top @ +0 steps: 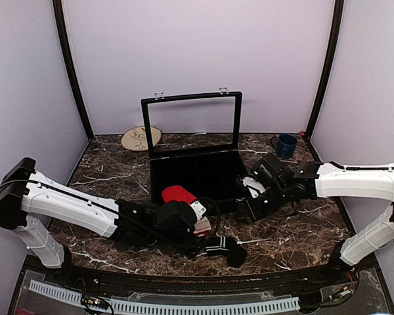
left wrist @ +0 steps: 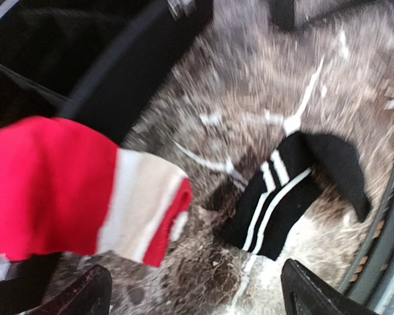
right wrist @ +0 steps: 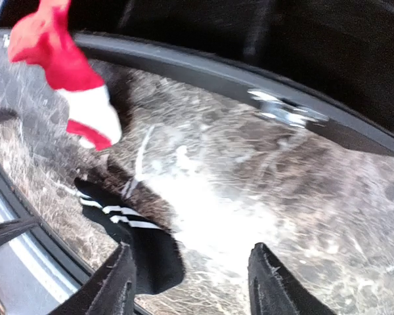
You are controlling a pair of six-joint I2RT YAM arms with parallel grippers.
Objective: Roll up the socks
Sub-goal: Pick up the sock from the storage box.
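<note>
Red sock point(top: 178, 194) lies across the front rim of the black case point(top: 192, 98), cuff toward the table point(top: 302, 230), reachable by both arms. Left gripper point(left wrist: 196, 283) and right gripper point(right wrist: 192, 262) hover with fingers apart and empty, probably positioning for a fresh grasp. Black striped sock point(left wrist: 282, 197) lies nearby.

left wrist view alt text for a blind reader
A soft red fabric sock with a cream-white cuff band fills the left, in front of the edge of a black case. A black sock with white stripes lies right on the brown marble table; the left gripper stands open below.
</note>
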